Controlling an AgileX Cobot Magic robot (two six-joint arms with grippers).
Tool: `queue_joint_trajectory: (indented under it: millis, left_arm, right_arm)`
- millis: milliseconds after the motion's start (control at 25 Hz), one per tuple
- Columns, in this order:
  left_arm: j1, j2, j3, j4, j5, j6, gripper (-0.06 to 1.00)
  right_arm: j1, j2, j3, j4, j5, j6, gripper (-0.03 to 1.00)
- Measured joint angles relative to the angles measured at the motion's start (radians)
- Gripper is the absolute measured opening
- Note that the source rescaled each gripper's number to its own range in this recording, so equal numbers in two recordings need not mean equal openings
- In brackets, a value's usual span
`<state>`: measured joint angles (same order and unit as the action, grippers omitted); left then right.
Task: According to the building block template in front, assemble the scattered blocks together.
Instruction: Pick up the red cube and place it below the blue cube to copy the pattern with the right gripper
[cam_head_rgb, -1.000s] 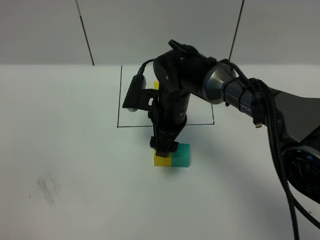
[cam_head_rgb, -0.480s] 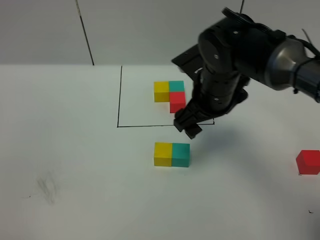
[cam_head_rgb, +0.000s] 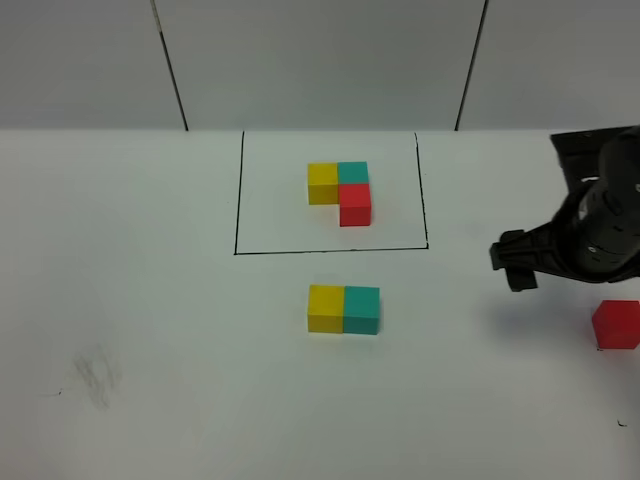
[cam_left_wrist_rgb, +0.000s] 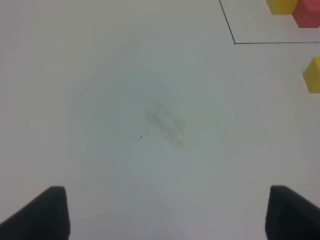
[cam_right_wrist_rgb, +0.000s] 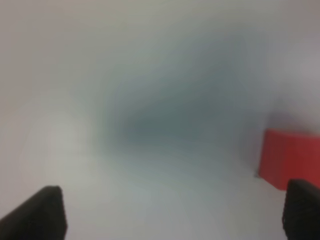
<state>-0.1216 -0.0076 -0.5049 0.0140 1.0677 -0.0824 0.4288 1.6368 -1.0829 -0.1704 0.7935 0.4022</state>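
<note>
No text, label, brand, number or sign can be read in any view. The template (cam_head_rgb: 340, 190), the yellow block (cam_head_rgb: 325, 307), the teal block (cam_head_rgb: 361, 309) and the red block (cam_head_rgb: 616, 324) show only plain coloured faces. The only marks on the bench (cam_head_rgb: 150, 300) are a thin black frame (cam_head_rgb: 238, 200) and a faint grey smudge (cam_head_rgb: 95, 375); neither forms a letter or figure.
</note>
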Motion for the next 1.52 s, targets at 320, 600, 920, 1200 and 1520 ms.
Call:
queue_joint_trajectory:
  millis: [320, 600, 920, 1200, 1520]
  left_arm:
    - [0.0, 0.0, 0.0, 0.0, 0.0, 0.0, 0.76]
    - [0.0, 0.0, 0.0, 0.0, 0.0, 0.0, 0.76]
    - [0.0, 0.0, 0.0, 0.0, 0.0, 0.0, 0.76]
    - [0.0, 0.0, 0.0, 0.0, 0.0, 0.0, 0.76]
    - [0.0, 0.0, 0.0, 0.0, 0.0, 0.0, 0.76]
  right_arm:
    - [-0.143, 0.0, 0.022, -0.069, -0.034, 0.01, 0.85]
    - [-0.229, 0.047, 0.022, -0.064, -0.047, -0.095, 0.85]
    - [-0.259, 0.137, 0.023, -0.035, -0.101, -0.139, 0.85]
    - [-0.271, 0.22, 0.023, -0.027, -0.131, -0.155, 0.85]
    - [-0.271, 0.273, 0.023, -0.027, -0.161, -0.158, 0.85]
